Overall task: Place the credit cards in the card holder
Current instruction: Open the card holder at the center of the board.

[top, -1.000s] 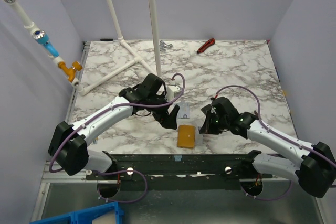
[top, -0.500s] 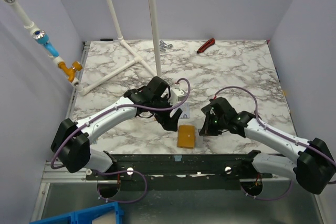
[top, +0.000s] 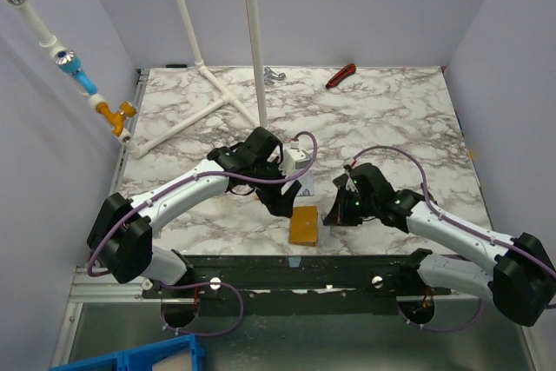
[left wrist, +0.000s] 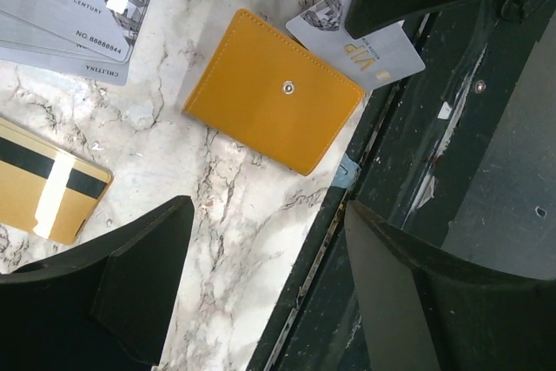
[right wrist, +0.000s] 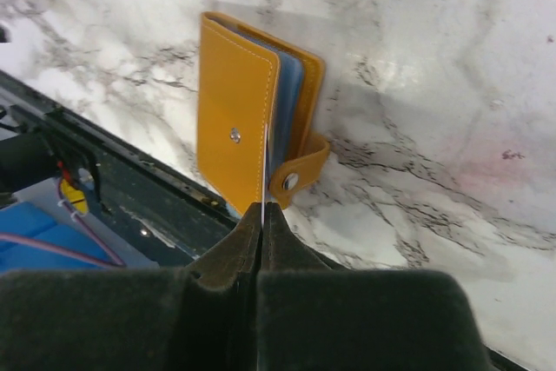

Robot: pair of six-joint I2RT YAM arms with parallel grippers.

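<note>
The card holder (top: 304, 226) is an orange snap wallet lying at the table's near edge; it also shows in the left wrist view (left wrist: 274, 90). In the right wrist view it (right wrist: 234, 119) stands slightly open, with blue sleeves and a loose strap. My right gripper (right wrist: 263, 212) is shut on a pale grey card (left wrist: 369, 45), seen edge-on at the holder's opening. My left gripper (left wrist: 269, 293) is open and empty, hovering just left of the holder. Several grey VIP cards (left wrist: 69, 6) and a gold card with a dark stripe (left wrist: 43, 182) lie beside it.
A black rail (left wrist: 408, 171) runs along the table's near edge right by the holder. A white pipe frame (top: 204, 84) stands at the back left. A red-handled tool (top: 341, 76) and a metal clip (top: 276, 74) lie at the far edge.
My right gripper has moved left with the card up to the holder. The holder has shifted a little left and turned. My left gripper has crept right, toward the holder.
</note>
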